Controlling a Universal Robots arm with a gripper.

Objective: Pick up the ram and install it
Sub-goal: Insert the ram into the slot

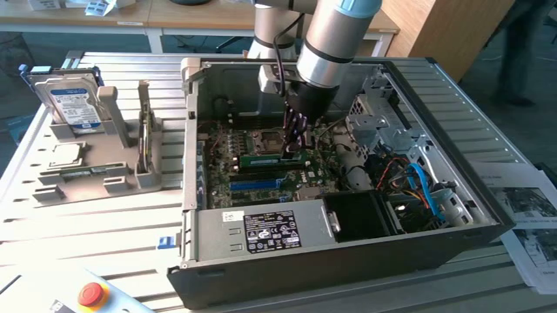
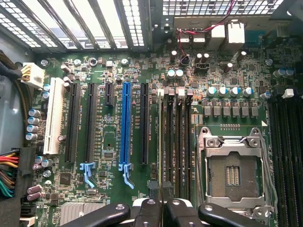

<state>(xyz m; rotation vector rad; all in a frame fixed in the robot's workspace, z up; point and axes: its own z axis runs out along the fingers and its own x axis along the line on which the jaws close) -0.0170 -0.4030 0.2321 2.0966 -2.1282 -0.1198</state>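
My gripper (image 1: 294, 150) reaches down into the open computer case (image 1: 487, 215) over the motherboard. It is shut on the ram (image 1: 271, 158), a thin green stick held by its top edge. The stick lies level, low over the board, just in front of the processor socket (image 1: 265, 139). In the wrist view the ram (image 2: 160, 142) shows edge-on as a narrow strip running out from between my fingertips (image 2: 161, 202). It lines up with the outermost black memory slot (image 2: 168, 142) beside the processor socket (image 2: 234, 175). I cannot tell whether it is seated in the slot.
Black and blue expansion slots (image 2: 125, 125) lie beside the memory slots. Power supply (image 1: 270, 231), fan and cables fill the case's near side, a metal drive cage (image 1: 383, 117) its far right. On the exterior view's left a grey holder (image 1: 87, 176) carries a hard drive (image 1: 74, 104) and a processor chip (image 1: 68, 154).
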